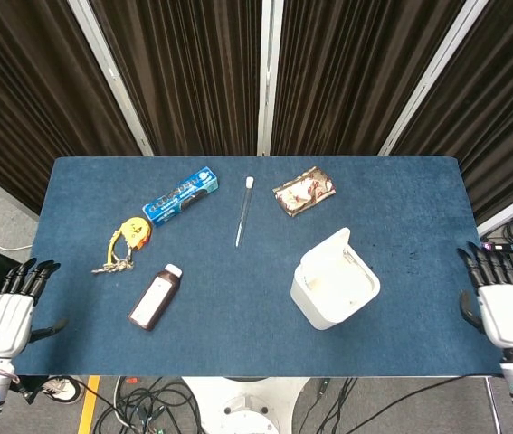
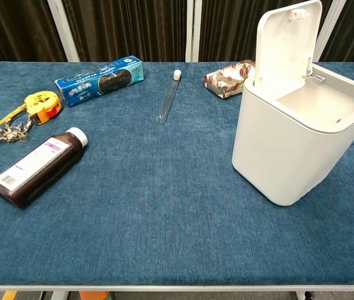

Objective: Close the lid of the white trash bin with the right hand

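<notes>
We find the white trash bin (image 1: 335, 290) standing on the right half of the table (image 1: 419, 208), toward the near edge, set at an angle to the table's sides. It is a smooth, matte plastic box with rounded corners; its lid (image 2: 287, 42) — a flat, rounded-corner panel hinged at the back rim — stands upright, leaving the pale interior exposed. The table is covered in a blue, short-pile fabric.

The right hand (image 1: 502, 307) is at the table's near right corner, well apart from the bin. Its dark fingers (image 1: 480, 262) are spread and extended, the white back of the hand facing up, and it holds nothing. The left hand (image 1: 7, 312) is off the near left corner, likewise with fingers apart and empty. Neither hand appears in the chest view.

Other items lie on the fabric, all apart from the bin:
- a brown bottle (image 2: 36, 168) with a white cap and paper label, lying on its side at the left;
- a yellow tape measure (image 2: 43, 103) attached to a tangle of pale cord or keys — we cannot tell which;
- a long blue cardboard cookie box (image 2: 99, 80), glossy, toward the far side;
- a slim clear tube (image 2: 168, 97) with a white cap, near the centre;
- a crinkled foil snack packet (image 1: 304, 191), just beyond the bin.
</notes>
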`<state>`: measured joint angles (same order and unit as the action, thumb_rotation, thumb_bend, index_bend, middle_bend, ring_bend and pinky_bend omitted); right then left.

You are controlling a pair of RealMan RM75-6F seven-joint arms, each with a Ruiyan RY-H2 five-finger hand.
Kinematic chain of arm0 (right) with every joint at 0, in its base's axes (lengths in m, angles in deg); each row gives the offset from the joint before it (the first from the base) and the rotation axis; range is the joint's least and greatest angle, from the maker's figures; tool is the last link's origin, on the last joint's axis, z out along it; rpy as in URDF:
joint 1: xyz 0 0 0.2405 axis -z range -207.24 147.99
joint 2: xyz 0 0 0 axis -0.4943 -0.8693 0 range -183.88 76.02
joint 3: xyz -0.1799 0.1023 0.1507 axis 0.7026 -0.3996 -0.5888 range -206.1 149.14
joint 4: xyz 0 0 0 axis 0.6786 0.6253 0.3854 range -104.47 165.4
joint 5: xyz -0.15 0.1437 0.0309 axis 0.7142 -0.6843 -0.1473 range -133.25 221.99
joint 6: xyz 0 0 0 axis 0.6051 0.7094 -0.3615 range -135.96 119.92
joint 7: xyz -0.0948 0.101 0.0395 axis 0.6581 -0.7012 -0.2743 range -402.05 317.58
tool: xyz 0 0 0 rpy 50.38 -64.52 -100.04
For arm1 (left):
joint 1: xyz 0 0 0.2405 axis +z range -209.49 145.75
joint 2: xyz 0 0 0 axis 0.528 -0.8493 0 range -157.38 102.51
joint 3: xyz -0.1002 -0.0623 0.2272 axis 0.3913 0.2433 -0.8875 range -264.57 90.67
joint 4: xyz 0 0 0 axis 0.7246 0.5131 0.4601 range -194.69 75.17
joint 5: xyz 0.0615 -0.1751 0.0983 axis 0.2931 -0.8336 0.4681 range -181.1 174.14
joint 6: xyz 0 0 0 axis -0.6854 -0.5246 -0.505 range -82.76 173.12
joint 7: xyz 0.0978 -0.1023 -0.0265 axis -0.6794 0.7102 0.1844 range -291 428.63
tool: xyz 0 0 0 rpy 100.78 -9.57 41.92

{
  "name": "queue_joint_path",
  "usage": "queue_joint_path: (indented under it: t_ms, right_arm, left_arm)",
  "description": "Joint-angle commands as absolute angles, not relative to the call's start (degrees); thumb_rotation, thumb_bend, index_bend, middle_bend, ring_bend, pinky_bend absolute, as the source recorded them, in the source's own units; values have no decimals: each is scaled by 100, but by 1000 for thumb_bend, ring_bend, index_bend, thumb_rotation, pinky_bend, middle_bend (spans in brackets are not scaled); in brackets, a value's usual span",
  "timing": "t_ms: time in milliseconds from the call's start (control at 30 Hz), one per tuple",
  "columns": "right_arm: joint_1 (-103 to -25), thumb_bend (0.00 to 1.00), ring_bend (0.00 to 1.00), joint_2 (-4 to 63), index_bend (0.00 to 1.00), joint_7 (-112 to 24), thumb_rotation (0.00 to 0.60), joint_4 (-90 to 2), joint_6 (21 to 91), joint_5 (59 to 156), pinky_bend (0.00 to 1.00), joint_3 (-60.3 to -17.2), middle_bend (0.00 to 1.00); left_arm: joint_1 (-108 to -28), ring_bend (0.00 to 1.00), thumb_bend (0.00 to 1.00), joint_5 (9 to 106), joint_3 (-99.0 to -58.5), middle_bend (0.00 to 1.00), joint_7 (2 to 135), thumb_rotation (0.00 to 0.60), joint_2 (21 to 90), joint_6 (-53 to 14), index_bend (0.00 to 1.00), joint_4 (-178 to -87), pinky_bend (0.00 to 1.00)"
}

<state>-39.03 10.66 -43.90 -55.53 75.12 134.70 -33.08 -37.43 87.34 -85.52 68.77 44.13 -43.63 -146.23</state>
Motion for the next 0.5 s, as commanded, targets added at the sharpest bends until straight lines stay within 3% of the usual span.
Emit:
queue_joint_path:
  t_ms: [33,233,500]
  right_arm:
    - [-4321,1000,0,803,0,-4125,600,-6064,7285,13859,0,-3429,0]
    - [-5106,909,0,255,0,-3732,600,-7122,6308,13703,0,-3802,0]
    - [-5975,913,0,88,0,-3052,600,-7871,5211,13229,0,-4160,0]
  left_arm:
    - [-3750,60,0,8737,-8563,134,6882,600,4420,-4339,154,-14610,137]
    - [-3758,61,0,8713,-8571,134,6884,600,4415,-4295,154,-14600,137]
    - [-3779,60,0,8658,-8579,134,6827,600,4430,-4202,154,-14606,137]
